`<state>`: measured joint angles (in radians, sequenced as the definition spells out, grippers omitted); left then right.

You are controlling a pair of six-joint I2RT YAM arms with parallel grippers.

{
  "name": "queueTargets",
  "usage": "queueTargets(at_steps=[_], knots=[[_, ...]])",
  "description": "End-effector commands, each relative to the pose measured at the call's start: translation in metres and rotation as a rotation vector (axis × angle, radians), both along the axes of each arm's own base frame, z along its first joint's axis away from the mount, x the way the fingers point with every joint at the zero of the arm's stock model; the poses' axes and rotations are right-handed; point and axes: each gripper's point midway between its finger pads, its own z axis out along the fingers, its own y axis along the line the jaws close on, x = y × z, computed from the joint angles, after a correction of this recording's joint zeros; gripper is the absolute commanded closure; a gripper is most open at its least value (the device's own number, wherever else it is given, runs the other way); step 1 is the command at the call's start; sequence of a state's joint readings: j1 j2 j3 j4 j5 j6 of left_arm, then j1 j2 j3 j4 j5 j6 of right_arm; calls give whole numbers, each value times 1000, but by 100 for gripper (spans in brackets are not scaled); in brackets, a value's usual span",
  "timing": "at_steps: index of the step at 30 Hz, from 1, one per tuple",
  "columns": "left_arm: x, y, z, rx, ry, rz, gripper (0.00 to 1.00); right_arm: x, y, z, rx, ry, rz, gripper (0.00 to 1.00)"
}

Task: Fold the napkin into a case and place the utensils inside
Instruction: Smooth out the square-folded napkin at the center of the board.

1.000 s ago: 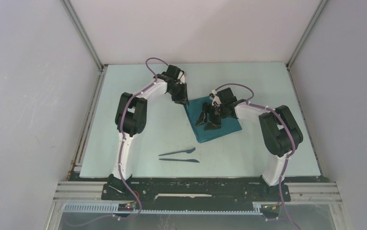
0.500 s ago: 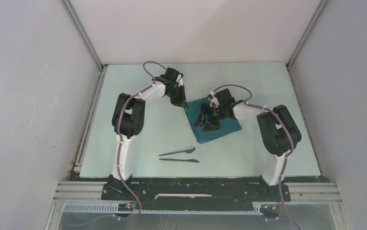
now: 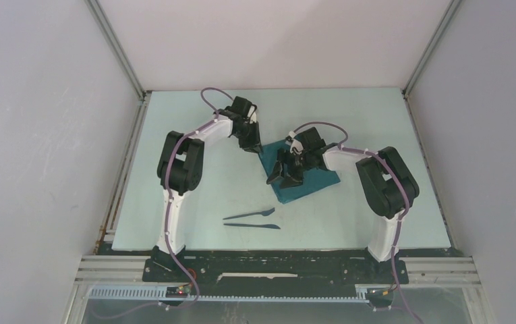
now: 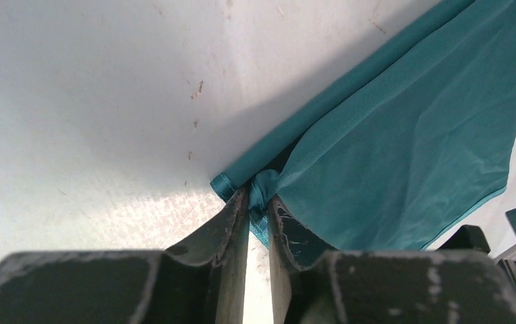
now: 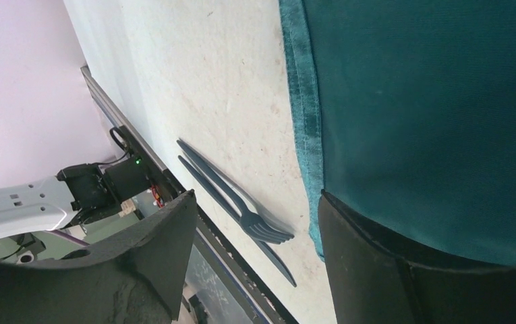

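The napkin point(image 3: 316, 179) lies folded into a teal slab on the table point(image 3: 349, 121), a little right of centre and turned at an angle. The left gripper point(image 3: 253, 144) is down at its far left corner. In the left wrist view its two fingertips are nipped tight on a small bunch of cloth there, with the top layer drawn up towards them and a folded edge running away along the table beneath. The right gripper point(image 3: 283, 179) hangs over the napkin's left edge with its jaws spread wide and nothing between them. One finger is above the cloth and the other is out past the edge, above bare table; I cannot tell whether the inner finger is pressing on the cloth. The fork point(image 3: 249, 214) and knife point(image 3: 252, 225) lie side by side, nearly parallel, on the near part of the table. They are clear of the napkin and well apart from both grippers.
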<state>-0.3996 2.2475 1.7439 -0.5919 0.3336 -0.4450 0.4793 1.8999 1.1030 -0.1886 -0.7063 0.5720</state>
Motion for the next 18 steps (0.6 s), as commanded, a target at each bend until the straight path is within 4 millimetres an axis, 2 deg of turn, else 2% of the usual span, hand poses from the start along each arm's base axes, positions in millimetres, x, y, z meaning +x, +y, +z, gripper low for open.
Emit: queueTargets(at_steps=[1,4,8,13,15,18], knots=[[22,3,41,-3,-106,19,75,8,13,16,48,-40,14,26],[22,9,42,26,-110,22,72,8,13,19,49,-48,14,26],[18,14,49,42,-116,20,63,8,12,19,47,-47,13,26],[6,17,71,27,-132,24,52,8,8,22,41,-48,7,27],[4,16,82,7,-155,38,54,11,6,25,42,-55,0,27],[5,4,98,-88,-183,50,63,16,4,28,62,-52,-19,27]])
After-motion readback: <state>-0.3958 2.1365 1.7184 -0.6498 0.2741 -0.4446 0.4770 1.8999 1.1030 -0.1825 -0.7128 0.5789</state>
